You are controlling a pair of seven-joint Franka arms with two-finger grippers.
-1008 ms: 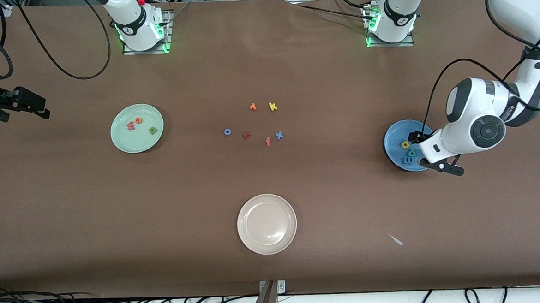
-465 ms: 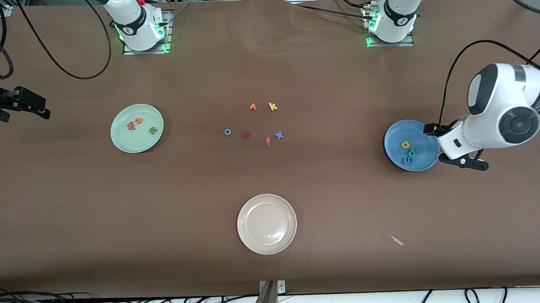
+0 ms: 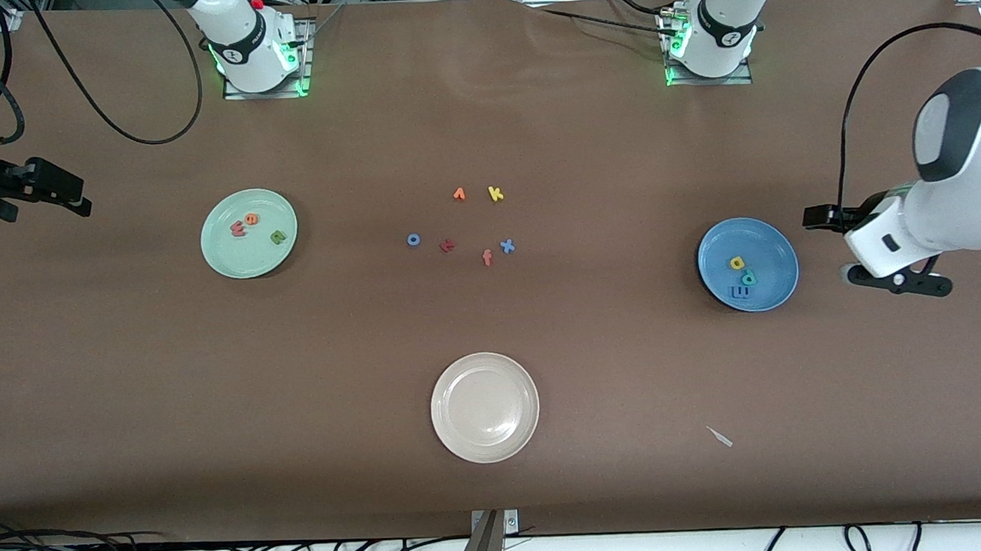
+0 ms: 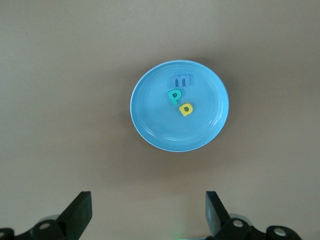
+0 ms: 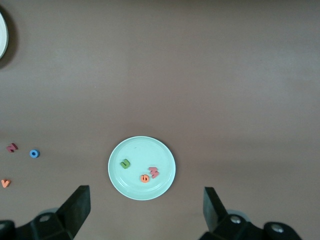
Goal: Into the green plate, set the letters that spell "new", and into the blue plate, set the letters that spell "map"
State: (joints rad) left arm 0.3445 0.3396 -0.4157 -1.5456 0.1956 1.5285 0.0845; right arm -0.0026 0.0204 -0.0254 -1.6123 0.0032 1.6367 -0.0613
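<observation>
The green plate (image 3: 250, 256) holds the pinkish-red "w" (image 3: 238, 229), orange "e" (image 3: 252, 219) and green "n" (image 3: 278, 236). In the blue plate (image 3: 771, 252) lie the yellow "a" (image 3: 737, 262), teal "p" (image 3: 747, 278) and blue "m" (image 3: 741, 293). My left gripper (image 3: 826, 246) hangs open and empty beside the blue plate (image 4: 150, 130), toward the left arm's end of the table. My right gripper (image 3: 75, 196) waits open and empty near the right arm's end; its wrist view shows the green plate (image 5: 142, 150) with its three letters.
A cream-white plate (image 3: 485, 407) sits nearer the front camera at mid-table. Loose letters lie in the middle: orange "v" (image 3: 458, 194), yellow "k" (image 3: 495, 194), blue "o" (image 3: 413, 240), dark red "t" (image 3: 448, 245), orange-red "f" (image 3: 487, 258), blue "x" (image 3: 506, 245). A small white scrap (image 3: 721, 436) lies near the front.
My left gripper has drawn away from over the blue plate toward the left arm's end of the table, uncovering the plate. The right arm has stayed still.
</observation>
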